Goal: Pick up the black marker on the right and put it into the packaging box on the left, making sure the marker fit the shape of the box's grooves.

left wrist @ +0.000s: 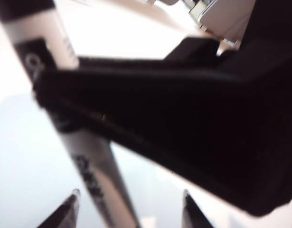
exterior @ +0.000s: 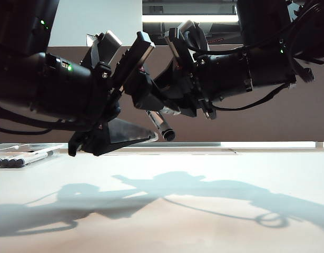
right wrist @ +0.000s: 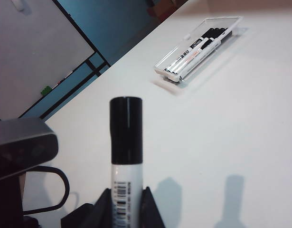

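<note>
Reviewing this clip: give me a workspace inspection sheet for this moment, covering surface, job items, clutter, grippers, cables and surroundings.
Surface: pale table, bare apart from shadows of the arms.
Job's things: black marker held above the table; packaging box at the far left, several markers lying in it.
Clutter: nothing seen.
Grippers: right gripper shut on the black marker, mid-air near the table's middle; left gripper open, fingertips either side of the marker's barrel, not closed on it.
Cables: black cable looping under the right arm.
Surroundings: brown wall behind the table; whiteboard to one side.
</note>
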### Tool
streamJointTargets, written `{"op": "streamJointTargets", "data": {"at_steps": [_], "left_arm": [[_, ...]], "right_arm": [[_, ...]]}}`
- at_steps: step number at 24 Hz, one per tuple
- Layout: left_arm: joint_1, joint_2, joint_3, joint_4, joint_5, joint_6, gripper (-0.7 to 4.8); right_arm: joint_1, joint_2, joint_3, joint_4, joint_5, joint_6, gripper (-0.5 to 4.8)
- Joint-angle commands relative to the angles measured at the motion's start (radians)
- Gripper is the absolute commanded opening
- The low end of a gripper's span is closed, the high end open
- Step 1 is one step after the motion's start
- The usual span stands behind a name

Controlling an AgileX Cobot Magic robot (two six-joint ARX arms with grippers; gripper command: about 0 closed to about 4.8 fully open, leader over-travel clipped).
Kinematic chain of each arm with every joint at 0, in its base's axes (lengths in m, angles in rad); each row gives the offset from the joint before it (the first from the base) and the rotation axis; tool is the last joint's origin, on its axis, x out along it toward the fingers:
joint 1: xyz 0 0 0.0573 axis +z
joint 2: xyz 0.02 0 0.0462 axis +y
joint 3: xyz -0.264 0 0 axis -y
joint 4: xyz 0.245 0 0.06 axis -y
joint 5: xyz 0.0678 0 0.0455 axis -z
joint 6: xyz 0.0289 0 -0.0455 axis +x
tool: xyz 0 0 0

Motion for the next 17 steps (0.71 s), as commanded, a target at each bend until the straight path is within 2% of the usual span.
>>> {"op": "streamJointTargets", "data": {"at_steps": [1,4,7,15,17], "left_arm": [[0.001,0.008,0.004,0.045,0.000,-0.032,2.68],[0.001,0.008,0.004,0.046,0.000,-0.032,2.67],[0.002,0.008,0.004,0.046,0.000,-0.032,2.33],[0.002,0.008,0.004,0.046,0.000,-0.032,2.31],[0.002,0.008,0.004,0.046,0.000,-0.032,2.03]], "right_arm": [[0.002,-0.005,0.003,0.019,-0.002,0.004,-0.06],[0.002,-0.005,0.003,0.019,-0.004,0.003,-0.06],[0.002,-0.005,0.003,0.017,-0.010,0.004,-0.06],[0.003,-0.005,0.003,0.013,-0.014,0.003,-0.06],[0.003,-0.005,0.003,0.013,-0.014,0.004,-0.06]]}}
